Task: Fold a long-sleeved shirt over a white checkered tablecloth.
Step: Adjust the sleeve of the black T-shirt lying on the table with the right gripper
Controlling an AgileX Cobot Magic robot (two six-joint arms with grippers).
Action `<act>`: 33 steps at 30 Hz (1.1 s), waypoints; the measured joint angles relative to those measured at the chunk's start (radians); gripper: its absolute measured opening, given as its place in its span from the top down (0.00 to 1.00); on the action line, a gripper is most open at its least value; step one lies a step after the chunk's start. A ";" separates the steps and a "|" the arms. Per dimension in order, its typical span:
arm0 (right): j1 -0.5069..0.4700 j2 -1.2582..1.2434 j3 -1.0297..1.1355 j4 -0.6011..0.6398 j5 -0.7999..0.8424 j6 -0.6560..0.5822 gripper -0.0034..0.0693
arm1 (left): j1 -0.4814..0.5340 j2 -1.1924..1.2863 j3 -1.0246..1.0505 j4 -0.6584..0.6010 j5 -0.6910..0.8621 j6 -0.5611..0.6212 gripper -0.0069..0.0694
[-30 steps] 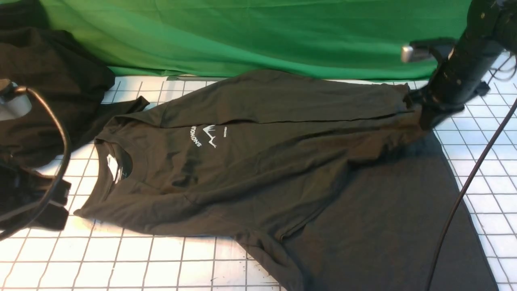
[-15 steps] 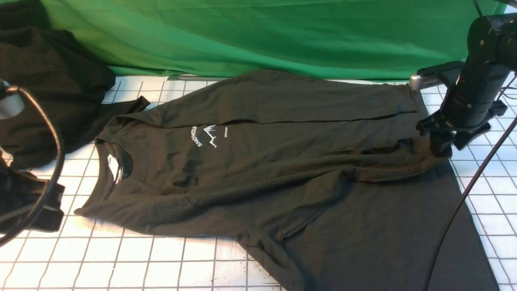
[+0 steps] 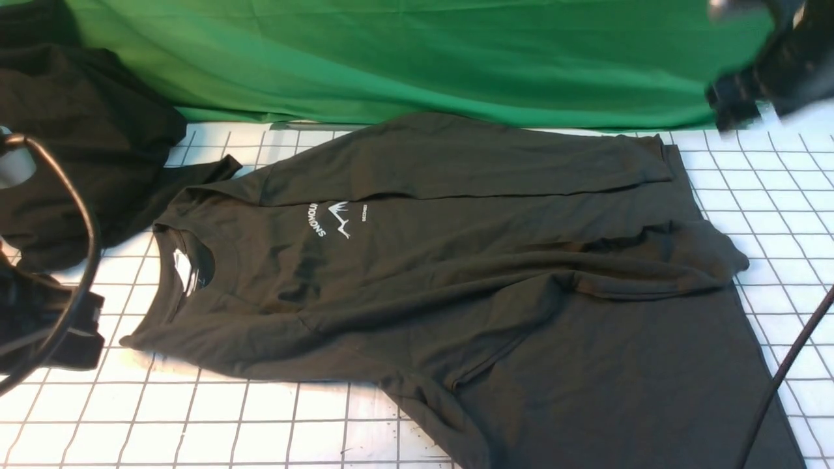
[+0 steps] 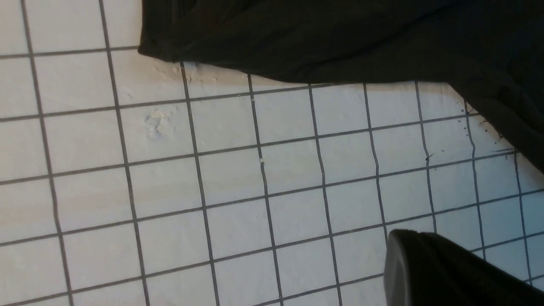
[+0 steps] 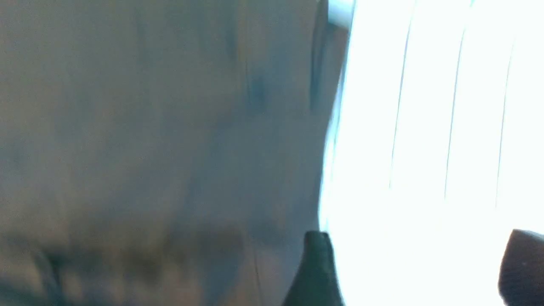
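I am looking across a desk covered by the white checkered tablecloth (image 3: 215,417), where the long-sleeved shirt (image 3: 456,293) is lying spread out. It is dark brown-black, with its neck pointing to my left and its hem reaching to my right. A small white chest logo (image 3: 335,220) with lettering is facing up, and a white neck label (image 3: 181,267) is showing inside the collar. One sleeve is lying folded along the far edge of the body, and the other is lying across the middle, its cuff (image 3: 717,251) resting crumpled near the shirt's right edge. My right fingers (image 5: 316,276) are standing spread wide with nothing between them. They are hanging raised at the far right in front of the green backdrop cloth (image 3: 423,58), clear of the shirt and blurred in the front view. My left fingers (image 4: 446,272) are pressed together, holding nothing, hovering over bare squares of the tablecloth near the shirt's near edge and a few ink specks (image 4: 488,125). A shapeless heap of black cloth (image 3: 78,130) is sitting at the far left, and a black cable (image 3: 782,378) is crossing the near right corner.
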 joint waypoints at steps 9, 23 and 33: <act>0.000 0.273 -0.073 0.024 -0.251 0.038 0.25 | 0.000 0.000 0.000 -0.003 0.000 0.000 0.90; 0.000 0.397 -0.080 0.089 -0.412 0.079 0.28 | 0.000 0.000 0.000 -0.003 -0.007 0.001 0.90; 0.000 0.369 -0.114 0.099 -0.279 0.060 0.93 | 0.000 0.000 0.000 0.004 -0.008 0.001 0.90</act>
